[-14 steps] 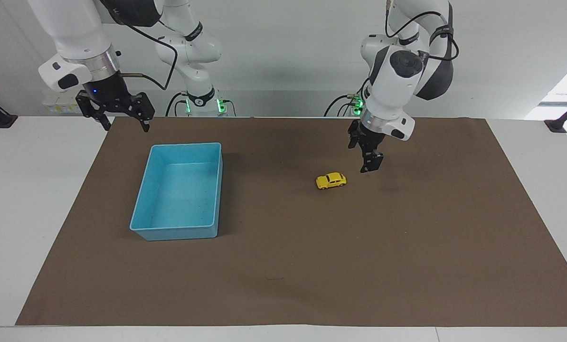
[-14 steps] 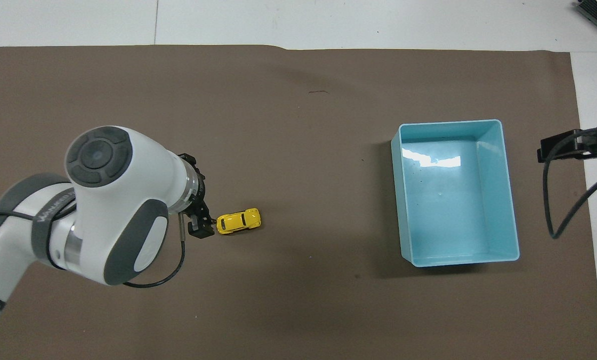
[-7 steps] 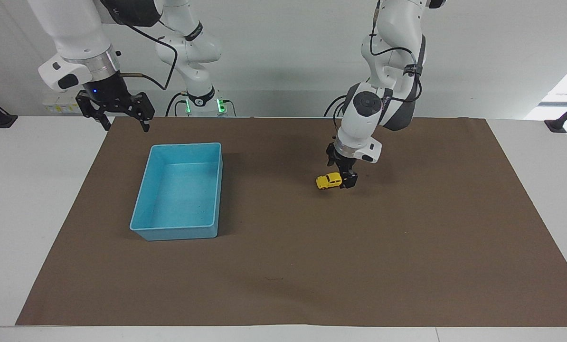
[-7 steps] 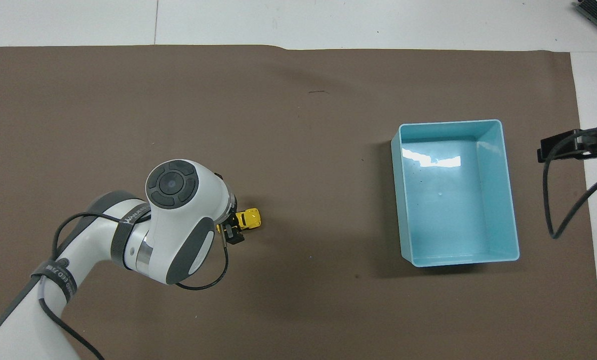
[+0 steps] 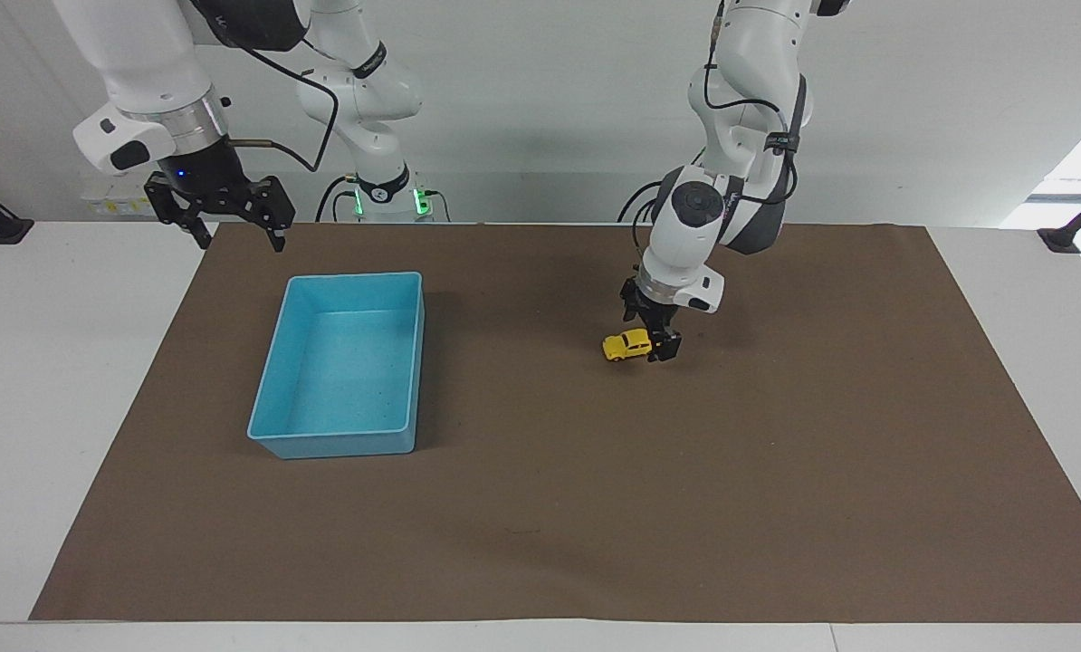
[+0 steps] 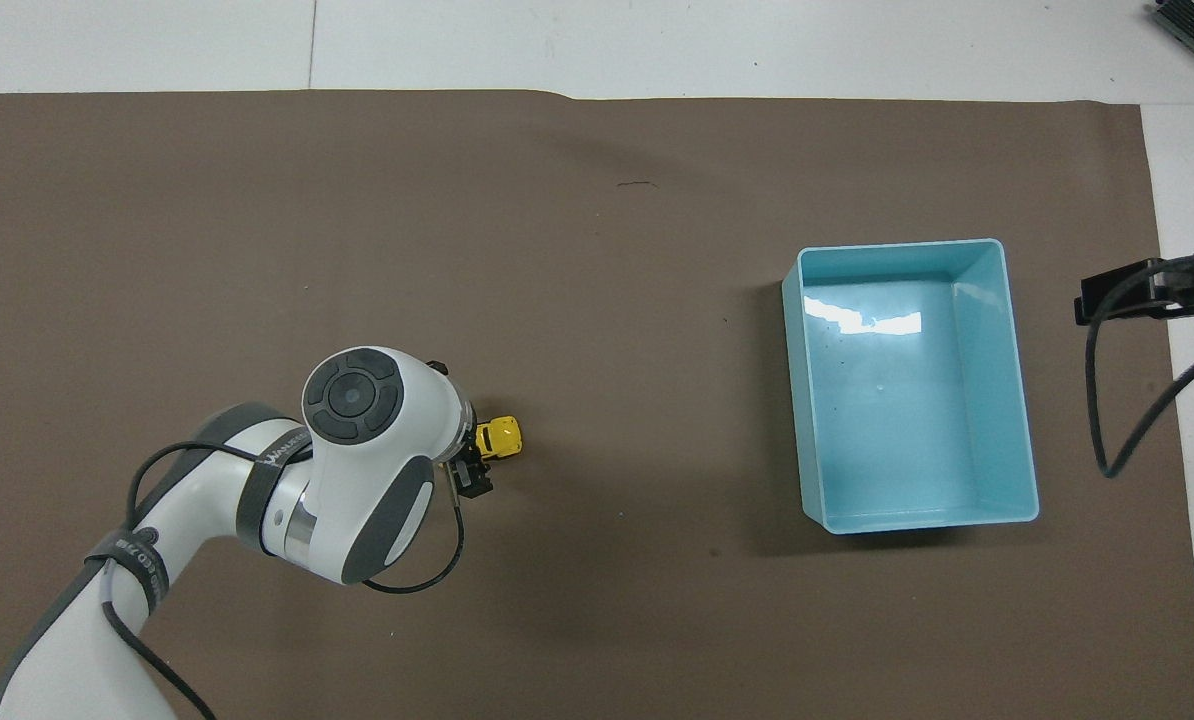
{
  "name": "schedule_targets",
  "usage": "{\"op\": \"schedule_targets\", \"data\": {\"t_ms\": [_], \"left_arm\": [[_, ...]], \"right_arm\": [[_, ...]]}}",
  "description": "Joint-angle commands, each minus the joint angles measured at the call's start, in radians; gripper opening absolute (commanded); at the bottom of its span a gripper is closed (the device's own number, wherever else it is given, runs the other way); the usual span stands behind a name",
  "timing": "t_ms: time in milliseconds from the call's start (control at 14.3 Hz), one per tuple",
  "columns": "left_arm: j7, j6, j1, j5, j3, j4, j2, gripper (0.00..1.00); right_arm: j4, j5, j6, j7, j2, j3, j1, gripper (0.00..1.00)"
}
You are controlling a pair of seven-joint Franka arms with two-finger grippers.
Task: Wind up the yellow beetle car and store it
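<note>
on the brown mat [image 5: 776,471]: the yellow beetle car [image 5: 626,345] sat on its wheels, well apart from the light blue bin [image 5: 346,362], toward the left arm's end of the table.
left gripper [image 5: 656,342]: down at the car's tail end, fingers spread wide astride it, not yet closed; probably set low there to pinch the body for the pull-back.
right gripper [image 5: 233,231]: waiting above the mat's edge beside the bin, claw wide and empty, likely keeping clear.
bin: empty, the car not yet stored.
</note>
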Motion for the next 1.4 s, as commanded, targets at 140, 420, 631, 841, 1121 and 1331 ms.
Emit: {"op": "schedule_targets", "data": {"t_ms": [140, 420, 631, 841, 1121, 1331], "left_arm": [[-0.034, 0.04, -0.041, -0.013, 0.023, -0.025, 0.006, 1.0], [-0.023, 0.03, -0.044, -0.012, 0.023, -0.028, 0.003, 0.53], [0.029, 0.033, -0.058, -0.012, 0.02, -0.043, -0.005, 0.0], [0.048, 0.042, -0.053, -0.012, 0.023, -0.065, -0.01, 0.0], [0.122, 0.053, -0.018, -0.012, 0.028, -0.112, -0.029, 0.0], [0.217, 0.053, 0.045, -0.012, 0.028, -0.14, -0.037, 0.0]], "right_arm": [[-0.017, -0.005, 0.001, -0.023, -0.014, 0.005, -0.008, 1.0], [-0.017, -0.005, 0.001, -0.023, -0.014, 0.005, -0.008, 1.0], [-0.017, -0.005, 0.001, -0.023, -0.014, 0.005, -0.008, 1.0], [-0.017, -0.005, 0.001, -0.023, -0.014, 0.005, -0.008, 1.0], [-0.017, -0.005, 0.001, -0.023, -0.014, 0.005, -0.008, 1.0], [-0.017, -0.005, 0.001, -0.023, -0.014, 0.005, -0.008, 1.0]]}}
